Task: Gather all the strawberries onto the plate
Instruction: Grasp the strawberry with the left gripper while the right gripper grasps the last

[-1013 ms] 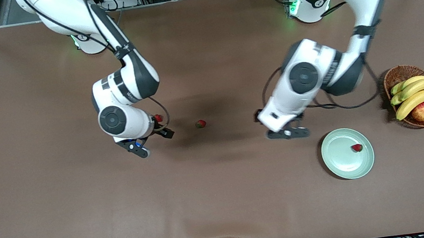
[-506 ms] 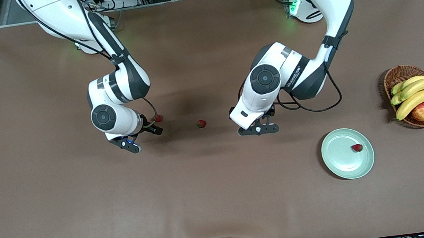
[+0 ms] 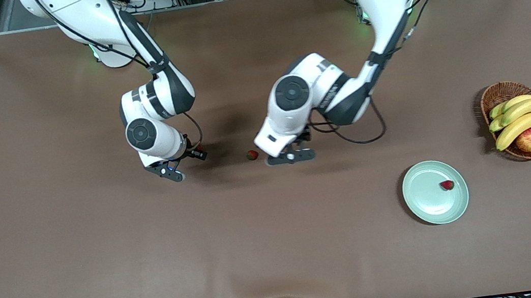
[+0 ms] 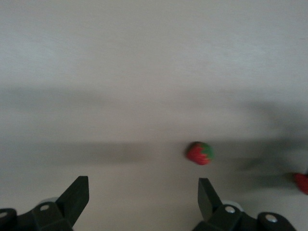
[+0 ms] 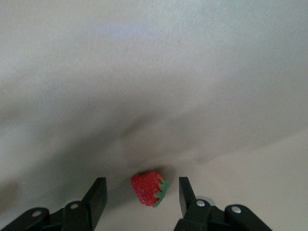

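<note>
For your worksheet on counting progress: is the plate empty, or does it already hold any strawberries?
Not empty: the plate holds one strawberry near its rim on the basket's side; the other two berries lie on the table.

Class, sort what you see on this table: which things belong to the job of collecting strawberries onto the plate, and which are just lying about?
Belong to the job:
- small red strawberry between the right gripper's fingers
- small red strawberry mid-table, ahead of the open left gripper
- small red strawberry on the plate
- round pale mint-green plate

Just lying about:
- brown wicker basket
- yellow bananas
- red-yellow apple
</note>
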Robot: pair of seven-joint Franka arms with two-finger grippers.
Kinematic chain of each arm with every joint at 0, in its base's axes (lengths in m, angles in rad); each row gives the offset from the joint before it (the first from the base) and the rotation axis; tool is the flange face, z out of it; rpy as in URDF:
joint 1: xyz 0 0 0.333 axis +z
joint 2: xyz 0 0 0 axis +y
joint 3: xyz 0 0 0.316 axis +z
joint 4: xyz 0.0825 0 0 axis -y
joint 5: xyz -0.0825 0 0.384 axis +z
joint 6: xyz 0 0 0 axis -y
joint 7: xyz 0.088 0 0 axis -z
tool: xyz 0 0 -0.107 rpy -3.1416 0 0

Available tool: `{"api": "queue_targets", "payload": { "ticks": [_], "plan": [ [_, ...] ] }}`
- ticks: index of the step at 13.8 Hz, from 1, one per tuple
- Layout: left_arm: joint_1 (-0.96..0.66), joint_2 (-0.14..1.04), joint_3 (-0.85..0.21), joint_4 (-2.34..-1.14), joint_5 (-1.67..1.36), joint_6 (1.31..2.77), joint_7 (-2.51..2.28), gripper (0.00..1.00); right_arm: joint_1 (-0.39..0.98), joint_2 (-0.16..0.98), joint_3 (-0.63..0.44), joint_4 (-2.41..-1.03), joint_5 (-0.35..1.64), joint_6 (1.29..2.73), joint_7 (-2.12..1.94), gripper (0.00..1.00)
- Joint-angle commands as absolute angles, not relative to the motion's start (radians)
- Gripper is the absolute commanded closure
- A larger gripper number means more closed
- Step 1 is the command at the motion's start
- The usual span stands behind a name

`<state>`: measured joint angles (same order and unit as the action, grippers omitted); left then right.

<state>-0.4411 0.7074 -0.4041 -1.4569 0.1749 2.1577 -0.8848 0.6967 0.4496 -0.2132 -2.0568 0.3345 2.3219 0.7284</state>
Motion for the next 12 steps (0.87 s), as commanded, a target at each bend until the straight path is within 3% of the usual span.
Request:
{"api": "queue_targets", "payload": {
  "ticks": [1, 5, 7, 8, 10, 12],
  "plan": [
    [-0.515, 0.768, -0.344, -1.405, 0.196, 2.244, -0.937, 0.00, 0.709, 0.439, -0.215, -2.083, 0.339, 2.348, 0.726, 0.42],
    [-0.711, 0.848, -0.140, -1.379, 0.196, 2.403, -0.939, 0.00, 0.722, 0.440, -0.215, -2.114, 0.339, 2.367, 0.726, 0.42],
    [-0.748, 0.900, -0.107, -1.327, 0.196, 2.428, -0.940, 0.00, 0.727, 0.440, -0.215, -2.123, 0.339, 2.375, 0.726, 0.43],
    [-0.750, 0.914, -0.107, -1.310, 0.196, 2.437, -0.937, 0.00, 0.733, 0.440, -0.215, -2.131, 0.339, 2.381, 0.726, 0.48],
    [-0.784, 0.926, -0.083, -1.307, 0.199, 2.448, -0.928, 0.00, 0.738, 0.439, -0.215, -2.131, 0.339, 2.382, 0.730, 0.73],
    [-0.818, 0.930, -0.055, -1.313, 0.202, 2.448, -0.925, 0.00, 0.736, 0.440, -0.215, -2.128, 0.339, 2.387, 0.730, 0.91]
  ]
}}
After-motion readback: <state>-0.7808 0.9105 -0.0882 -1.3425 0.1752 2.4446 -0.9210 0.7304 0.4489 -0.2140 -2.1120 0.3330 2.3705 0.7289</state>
